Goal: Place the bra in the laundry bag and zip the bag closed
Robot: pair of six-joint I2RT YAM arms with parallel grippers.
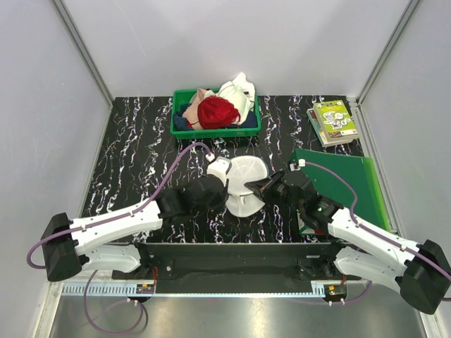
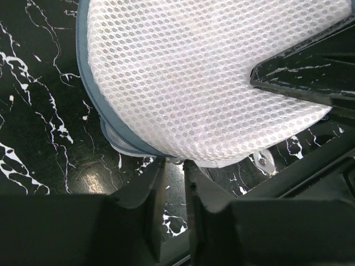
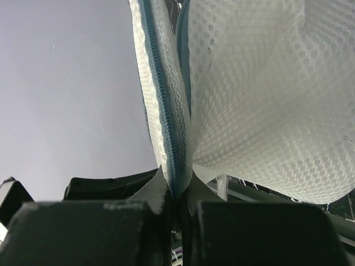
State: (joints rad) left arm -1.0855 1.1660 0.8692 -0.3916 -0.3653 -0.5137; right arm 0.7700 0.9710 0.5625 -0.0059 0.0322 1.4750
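While the laundry bag (image 1: 248, 176) is held up above mid-table between both arms, its long axis is seen running far to near, one round half beyond the other. Its grey zip (image 3: 166, 111) is clamped edge-on by the right gripper (image 3: 177, 191), jaws pressed together on it. The left gripper (image 2: 175, 166) is set at the bag's near left rim, with a narrow slit shown between its fingers (image 2: 138, 191). Whether that rim is caught cannot be told. Whether the bra is inside is hidden by the mesh.
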